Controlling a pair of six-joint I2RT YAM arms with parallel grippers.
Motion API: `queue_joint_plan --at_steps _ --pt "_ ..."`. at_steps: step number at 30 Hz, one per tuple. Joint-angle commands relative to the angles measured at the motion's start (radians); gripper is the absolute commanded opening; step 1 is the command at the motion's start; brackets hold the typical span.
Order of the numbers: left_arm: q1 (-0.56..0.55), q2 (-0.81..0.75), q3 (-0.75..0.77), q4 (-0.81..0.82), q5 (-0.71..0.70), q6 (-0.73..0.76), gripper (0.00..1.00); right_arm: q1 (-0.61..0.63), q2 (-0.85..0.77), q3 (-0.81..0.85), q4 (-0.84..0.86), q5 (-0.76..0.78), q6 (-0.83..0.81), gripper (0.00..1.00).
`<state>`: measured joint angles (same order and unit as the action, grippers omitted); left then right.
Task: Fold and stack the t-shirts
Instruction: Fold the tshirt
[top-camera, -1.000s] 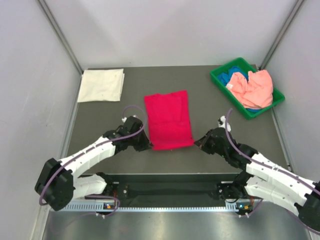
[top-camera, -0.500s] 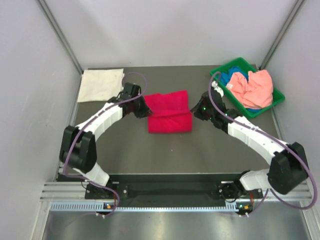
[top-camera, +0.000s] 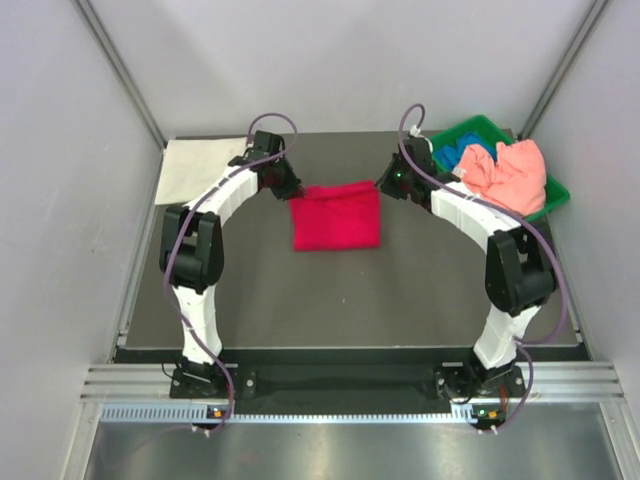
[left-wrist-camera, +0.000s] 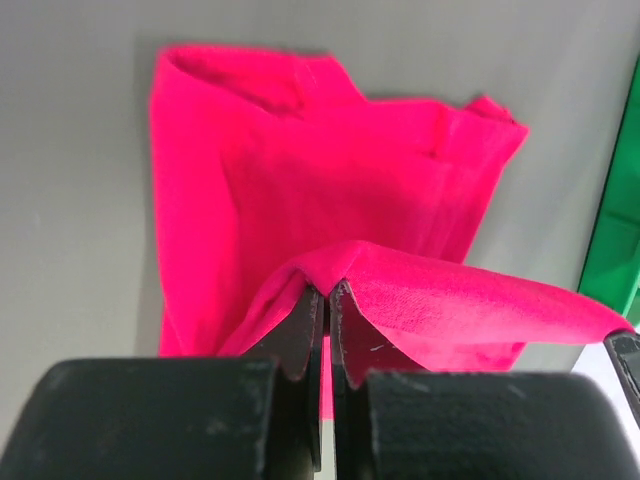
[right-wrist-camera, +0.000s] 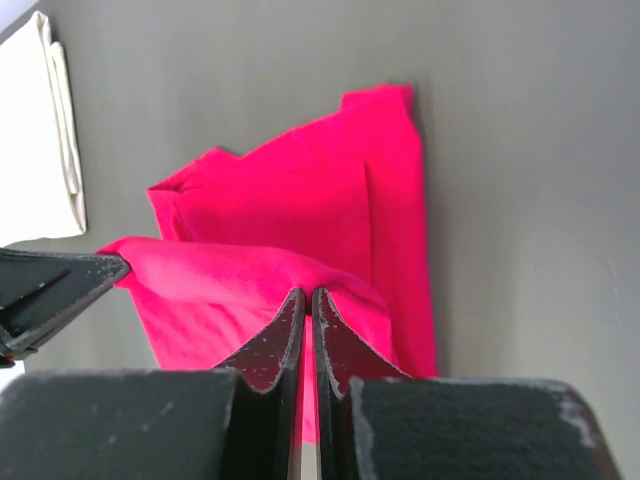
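The crimson-red t-shirt lies folded over on the dark table, its doubled edge at the far side. My left gripper is shut on its far left corner, and my right gripper is shut on its far right corner. In the left wrist view the jaws of the left gripper pinch a raised fold of the red t-shirt. The right gripper pinches the same lifted edge of the red t-shirt. A white folded t-shirt lies at the far left. Salmon-pink and blue t-shirts sit in the bin.
A green plastic bin stands at the far right corner, close behind my right arm. Grey walls enclose the table on the left, right and back. The left arm's forearm reaches over the white t-shirt's near right corner.
Both grippers have carried the red t-shirt's near edge away from me to its far edge, folding it in half. Both arms now stretch far out over the table.
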<state>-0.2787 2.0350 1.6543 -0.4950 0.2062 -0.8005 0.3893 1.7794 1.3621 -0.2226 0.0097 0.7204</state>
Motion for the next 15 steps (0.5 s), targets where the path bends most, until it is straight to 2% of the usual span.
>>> queue_joint_plan --at_steps 1,6,15 --pt "0.029 0.022 0.073 -0.010 -0.010 0.011 0.00 -0.029 0.069 0.097 0.092 -0.094 -0.047 0.00" --pt "0.049 0.044 0.076 0.018 -0.036 0.004 0.00 -0.047 0.152 0.160 0.118 -0.140 -0.061 0.02" --pt "0.059 0.148 0.140 0.064 0.007 0.023 0.00 -0.058 0.233 0.215 0.144 -0.154 -0.049 0.03"
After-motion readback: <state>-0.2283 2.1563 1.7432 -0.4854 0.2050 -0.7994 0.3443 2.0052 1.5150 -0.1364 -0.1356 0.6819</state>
